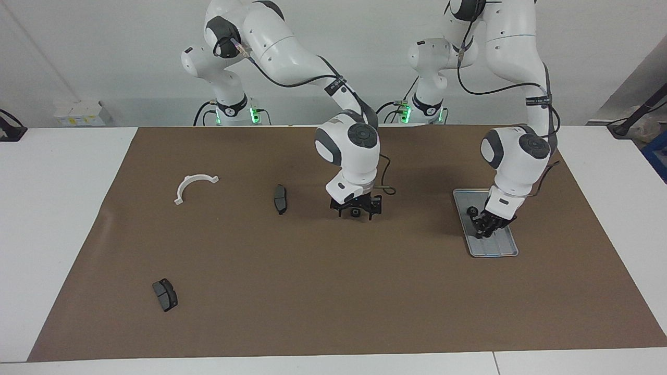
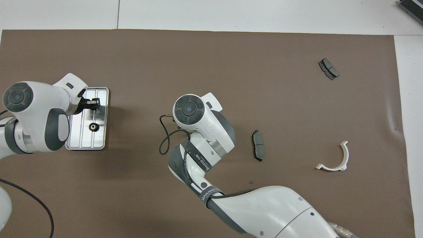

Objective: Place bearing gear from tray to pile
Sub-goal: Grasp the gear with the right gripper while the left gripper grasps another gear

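Observation:
The silver-grey tray [image 1: 501,247] [image 2: 80,138] lies toward the left arm's end. One dark bearing gear [image 1: 472,211] [image 2: 94,126] rests on its part nearer the robots. My left gripper [image 1: 487,225] [image 2: 91,103] is down in the tray, shut; what sits between its tips is hidden. A second gear [image 1: 355,212] lies on the mat mid-table, and my right gripper [image 1: 356,211] stands open astride it. The pile is spread out: white bracket [image 1: 195,186] [image 2: 333,158], one brake pad [image 1: 280,198] [image 2: 258,149] beside the right gripper, another [image 1: 165,294] [image 2: 328,68] farthest from the robots.
A brown mat [image 1: 323,291] covers the table's middle, with white table around it. In the overhead view the right arm's wrist [image 2: 195,112] hides its gripper and the gear under it. A cable loop [image 2: 165,142] hangs beside that wrist.

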`<act>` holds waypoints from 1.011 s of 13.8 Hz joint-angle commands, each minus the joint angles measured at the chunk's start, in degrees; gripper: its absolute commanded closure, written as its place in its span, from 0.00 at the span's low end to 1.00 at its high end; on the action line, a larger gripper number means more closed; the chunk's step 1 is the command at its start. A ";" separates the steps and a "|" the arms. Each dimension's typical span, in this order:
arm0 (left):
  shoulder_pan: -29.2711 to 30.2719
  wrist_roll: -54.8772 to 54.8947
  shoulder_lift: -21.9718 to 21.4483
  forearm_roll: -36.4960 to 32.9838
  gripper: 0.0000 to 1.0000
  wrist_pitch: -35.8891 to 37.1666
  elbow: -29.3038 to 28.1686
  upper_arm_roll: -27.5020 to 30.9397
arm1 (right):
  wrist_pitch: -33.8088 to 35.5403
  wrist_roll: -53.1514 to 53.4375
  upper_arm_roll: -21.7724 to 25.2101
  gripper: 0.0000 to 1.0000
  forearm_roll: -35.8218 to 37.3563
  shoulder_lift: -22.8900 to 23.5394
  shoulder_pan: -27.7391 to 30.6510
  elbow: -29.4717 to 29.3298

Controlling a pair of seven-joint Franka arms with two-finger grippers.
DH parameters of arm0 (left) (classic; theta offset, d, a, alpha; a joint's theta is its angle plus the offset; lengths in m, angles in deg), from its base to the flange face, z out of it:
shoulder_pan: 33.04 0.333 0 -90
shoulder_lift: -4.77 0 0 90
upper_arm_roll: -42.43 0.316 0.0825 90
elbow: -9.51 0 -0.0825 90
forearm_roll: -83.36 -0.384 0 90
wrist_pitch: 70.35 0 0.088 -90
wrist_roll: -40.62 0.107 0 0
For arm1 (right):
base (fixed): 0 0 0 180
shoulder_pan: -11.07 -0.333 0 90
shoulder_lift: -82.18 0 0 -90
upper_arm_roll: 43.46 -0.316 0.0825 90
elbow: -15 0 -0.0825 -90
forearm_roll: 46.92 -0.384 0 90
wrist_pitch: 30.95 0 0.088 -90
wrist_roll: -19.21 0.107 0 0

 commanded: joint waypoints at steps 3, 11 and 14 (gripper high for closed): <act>0.67 0.39 -0.03 -0.59 0.87 -1.19 -1.42 -0.08 | -1.48 -1.03 -0.06 0.17 0.15 -2.58 -1.12 4.03; 0.58 0.22 -0.03 -0.59 0.98 6.00 4.19 -0.08 | -1.92 -1.12 -0.06 0.41 0.15 -3.11 -1.74 5.08; 0.58 0.04 -0.47 -0.59 0.99 7.51 5.44 -0.08 | -1.92 -1.12 -0.06 0.65 0.24 -3.11 -1.65 5.08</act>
